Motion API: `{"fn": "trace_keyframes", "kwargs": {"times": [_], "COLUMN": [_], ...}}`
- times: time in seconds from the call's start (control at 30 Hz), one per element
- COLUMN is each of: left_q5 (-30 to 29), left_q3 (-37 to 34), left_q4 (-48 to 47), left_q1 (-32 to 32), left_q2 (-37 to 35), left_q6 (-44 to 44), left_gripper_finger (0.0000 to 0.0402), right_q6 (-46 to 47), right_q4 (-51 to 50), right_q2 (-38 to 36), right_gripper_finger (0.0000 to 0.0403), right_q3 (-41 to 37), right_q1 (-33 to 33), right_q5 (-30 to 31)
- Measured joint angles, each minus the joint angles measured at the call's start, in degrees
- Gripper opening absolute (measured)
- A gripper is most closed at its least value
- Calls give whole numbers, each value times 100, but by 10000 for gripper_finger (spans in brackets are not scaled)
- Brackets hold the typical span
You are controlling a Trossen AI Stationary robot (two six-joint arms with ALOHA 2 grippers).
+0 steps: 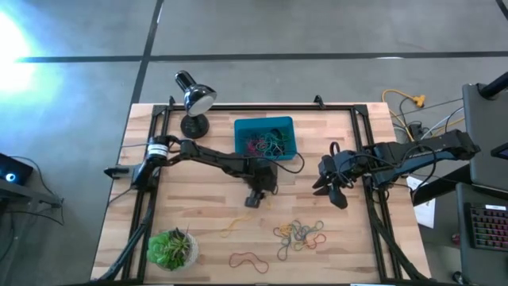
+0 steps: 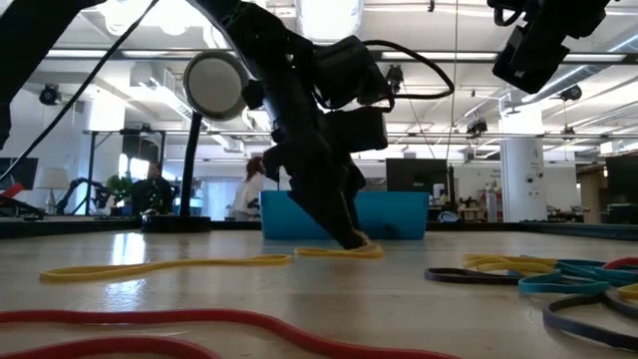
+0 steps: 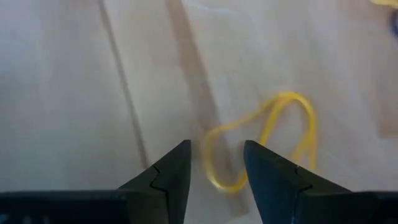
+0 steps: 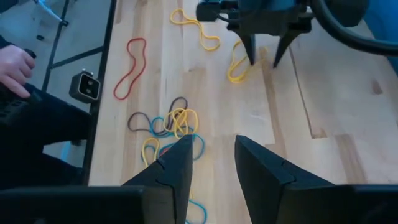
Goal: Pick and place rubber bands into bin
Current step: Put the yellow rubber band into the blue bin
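A yellow rubber band [image 3: 273, 124] lies flat on the wooden table. My left gripper [image 3: 217, 165] is open, slants down and is low over the band's near end, one finger on each side. In the low view its fingertips [image 2: 351, 237] reach down to the band [image 2: 339, 252]. The teal bin [image 1: 287, 127] stands beyond it at the table's far side, with several bands inside. My right gripper [image 4: 214, 162] hangs open in the air over the table's right part [image 1: 333, 191], with nothing between its fingers. My left gripper's open fingers [image 3: 177, 171] stand on either side of the yellow band's looped near end [image 3: 225, 182], slanting down from the far left. Whether they touch the band, I cannot tell. The band lies slack on the table.
A heap of mixed bands [image 1: 300, 234] lies near the front. A red band [image 1: 248, 260] and a long yellow one [image 1: 232, 226] lie alone. A lamp [image 1: 194, 99] stands at the far left and a potted plant [image 1: 171, 248] at the near left. A person's hand [image 4: 15, 65] shows off the table.
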Motion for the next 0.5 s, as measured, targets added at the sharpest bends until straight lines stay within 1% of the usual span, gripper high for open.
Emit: {"fn": "trace_keyframes", "kwargs": {"times": [0.1, 0.27, 0.5], "left_q5": [229, 266, 250], "left_q3": [0, -26, -112], "left_q4": [-137, -216, -223], "left_q1": [-18, -152, -301], "left_q2": [0, -7, 2], "left_q6": [5, 156, 307], "left_gripper_finger": [134, 134, 134], "right_q6": [0, 0, -2], "right_q4": [-5, -7, -5], "right_q2": [34, 64, 64], "right_gripper_finger": [110, 111, 100], "right_q3": [0, 0, 0], "right_q1": [0, 0, 0], "right_q5": [0, 0, -1]}}
